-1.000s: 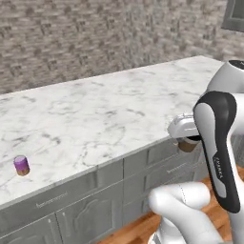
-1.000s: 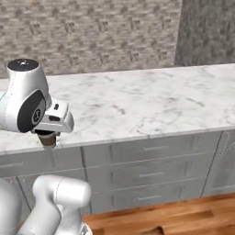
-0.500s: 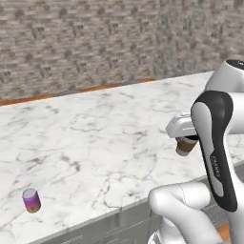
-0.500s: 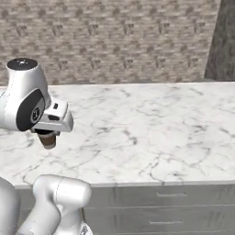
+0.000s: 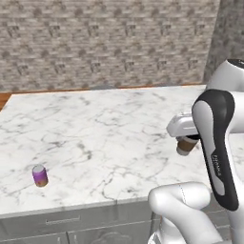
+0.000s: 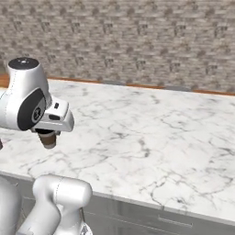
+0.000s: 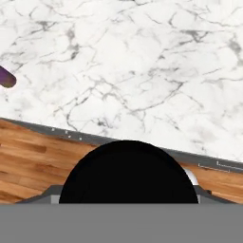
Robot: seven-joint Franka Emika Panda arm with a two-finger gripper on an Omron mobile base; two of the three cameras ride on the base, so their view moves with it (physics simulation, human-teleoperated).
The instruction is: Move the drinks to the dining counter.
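While claw (image 5: 187, 141) grips cup (image 5: 186, 145) at frame right, above bench (image 5: 95, 133), releasing high risks tipping; can (image 5: 40, 175) sits lower left.

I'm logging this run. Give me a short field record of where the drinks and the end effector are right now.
can: upright on the counter, near its front edge
cup: held in the end effector, above the counter
cup lid: black, close to the hand camera
end effector: shut on cup
drinks on counter: the can
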